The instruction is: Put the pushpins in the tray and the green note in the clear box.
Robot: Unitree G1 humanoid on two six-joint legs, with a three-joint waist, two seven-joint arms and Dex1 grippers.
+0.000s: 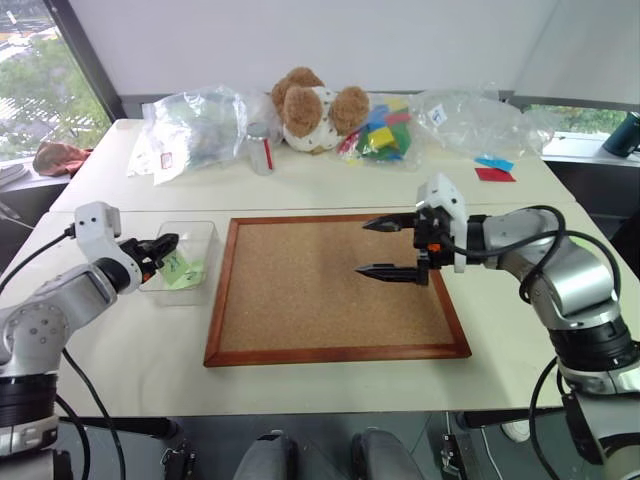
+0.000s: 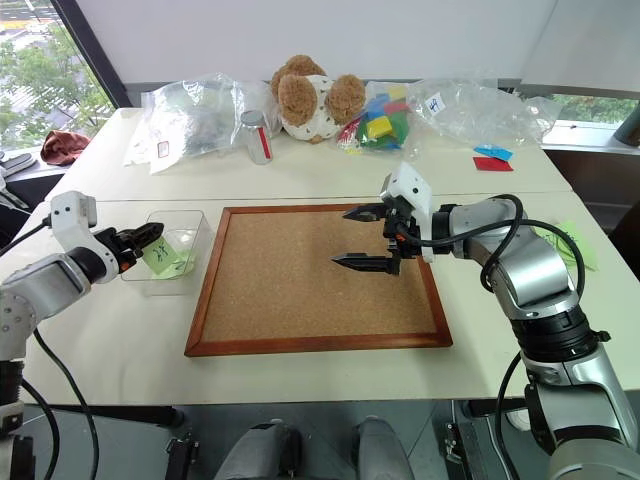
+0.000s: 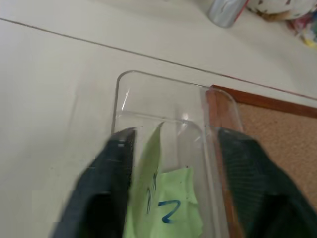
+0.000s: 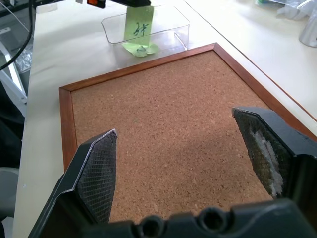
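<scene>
The clear box (image 1: 206, 238) sits on the table just left of the corkboard. My left gripper (image 1: 164, 250) hovers over its left end, open. The green note (image 3: 151, 171) with dark scribbles stands on edge between the spread fingers, leaning by the left finger (image 3: 111, 168), its lower edge in the box. The right wrist view shows that note (image 4: 137, 26) hanging upright below the left gripper. Another green slip (image 3: 176, 206) with a blue mark lies flat in the box. My right gripper (image 1: 365, 248) is open and empty above the corkboard's right half. The pushpins and the tray are out of view.
A wood-framed corkboard (image 1: 330, 285) fills the table's middle. Along the back are a teddy bear (image 1: 312, 108), crinkled plastic bags (image 1: 195, 125), a metal can (image 1: 261, 148), coloured blocks (image 1: 385, 130) and red and blue slips (image 1: 494, 170). A green slip (image 2: 572, 240) lies far right.
</scene>
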